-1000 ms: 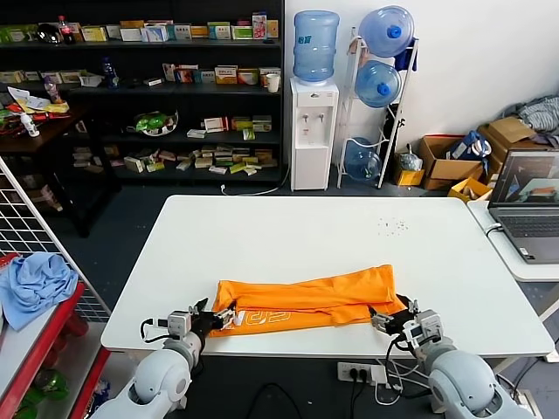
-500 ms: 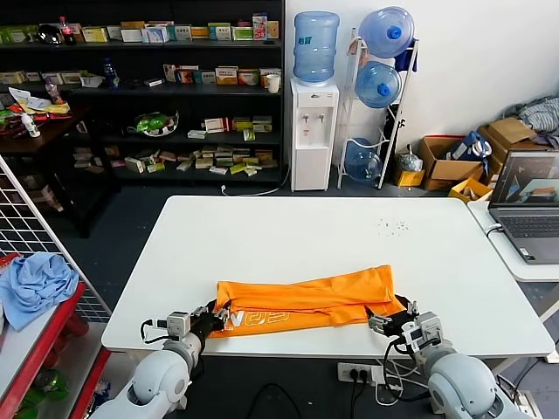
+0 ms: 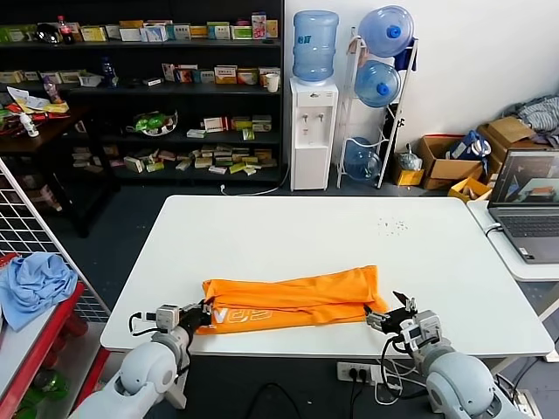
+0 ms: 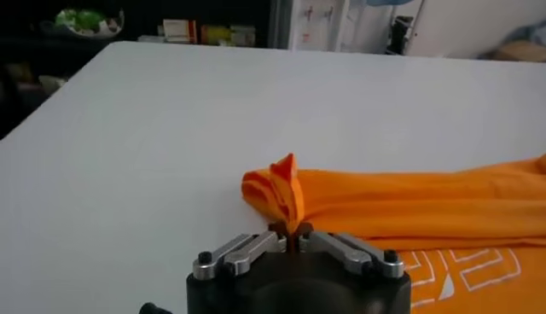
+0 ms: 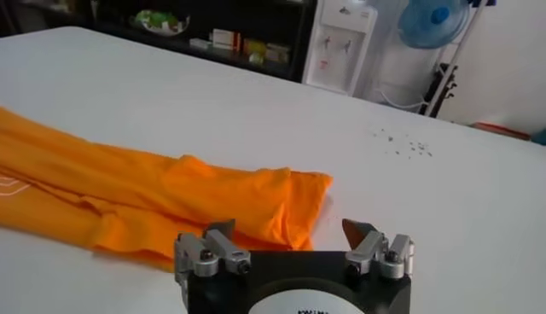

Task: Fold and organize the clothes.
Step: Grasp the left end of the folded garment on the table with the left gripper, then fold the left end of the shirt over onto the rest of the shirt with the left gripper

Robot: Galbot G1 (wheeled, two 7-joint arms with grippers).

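The clothes are one orange T-shirt [image 3: 288, 297], folded into a long strip near the table's front edge, with white lettering [image 3: 240, 316] at its left end. My left gripper [image 3: 203, 314] is shut on that left end. In the left wrist view a pinched peak of the T-shirt [image 4: 286, 183] rises straight from the closed left gripper [image 4: 290, 229]. My right gripper [image 3: 389, 316] stands open at the strip's right end. The right wrist view shows the T-shirt's [image 5: 171, 192] corner lying in front of the right gripper [image 5: 290, 229], whose spread jaws hold nothing.
The white table [image 3: 288, 231] carries a patch of small specks [image 3: 391, 225] at the back right. A laptop [image 3: 528, 205] sits on a side table at right. A wire rack with a blue cloth [image 3: 35, 284] stands at left. A power strip [image 3: 362, 374] hangs under the front edge.
My left gripper has shut on the shirt's left end and moved left. The whole strip has slid left with it. The right gripper has stayed open.
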